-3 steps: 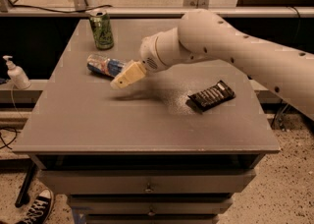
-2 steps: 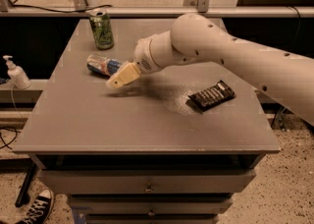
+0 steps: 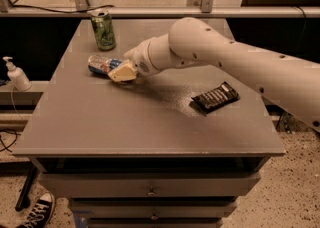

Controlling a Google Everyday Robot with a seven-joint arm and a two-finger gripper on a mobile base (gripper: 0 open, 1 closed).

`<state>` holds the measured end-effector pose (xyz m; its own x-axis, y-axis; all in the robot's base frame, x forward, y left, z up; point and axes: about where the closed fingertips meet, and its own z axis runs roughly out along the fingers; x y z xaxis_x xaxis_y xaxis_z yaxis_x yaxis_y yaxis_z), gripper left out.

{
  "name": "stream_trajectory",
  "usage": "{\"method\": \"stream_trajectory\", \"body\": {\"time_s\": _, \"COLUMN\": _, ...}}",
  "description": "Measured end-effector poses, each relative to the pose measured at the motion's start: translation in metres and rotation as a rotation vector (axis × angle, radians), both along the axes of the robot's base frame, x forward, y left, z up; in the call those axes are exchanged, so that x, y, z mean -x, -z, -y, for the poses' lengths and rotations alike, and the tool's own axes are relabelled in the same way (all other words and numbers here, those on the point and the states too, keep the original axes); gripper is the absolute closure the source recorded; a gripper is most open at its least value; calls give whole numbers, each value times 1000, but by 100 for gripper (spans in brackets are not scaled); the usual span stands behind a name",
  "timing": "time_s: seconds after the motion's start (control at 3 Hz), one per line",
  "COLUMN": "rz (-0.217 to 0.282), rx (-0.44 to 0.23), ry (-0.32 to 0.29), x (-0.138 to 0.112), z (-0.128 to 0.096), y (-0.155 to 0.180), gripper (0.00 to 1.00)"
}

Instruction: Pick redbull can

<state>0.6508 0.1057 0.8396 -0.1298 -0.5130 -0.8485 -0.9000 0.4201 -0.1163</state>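
The redbull can (image 3: 100, 64), silver and blue, lies on its side on the grey table (image 3: 125, 127), left of the middle. My gripper (image 3: 121, 72) comes in from the right on the white arm (image 3: 210, 52) and sits right at the can's right end, low over the table. It covers that end of the can. I cannot tell whether it is touching the can.
A green patterned can (image 3: 103, 29) stands upright behind the redbull can near the far left edge. A black flat snack wrapper (image 3: 215, 97) lies to the right. A soap bottle (image 3: 17, 74) stands on a shelf left of the table. Drawers (image 3: 150, 189) sit under the front edge.
The gripper has moved left and a little further back, from just right of the can to right against its right end. The can has not moved.
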Motion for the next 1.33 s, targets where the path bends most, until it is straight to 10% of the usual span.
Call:
{"method": "stream_trajectory", "body": {"time_s": 0.67, "rz": 9, "rx": -20, "ry": -2, "x": 3, "z": 4, "y": -12, "gripper": 88}}
{"method": "stream_trajectory", "body": {"time_s": 1.33, "rz": 36, "rx": 3, "ry": -142, "x": 17, "z": 15, "y": -63, "gripper": 100}}
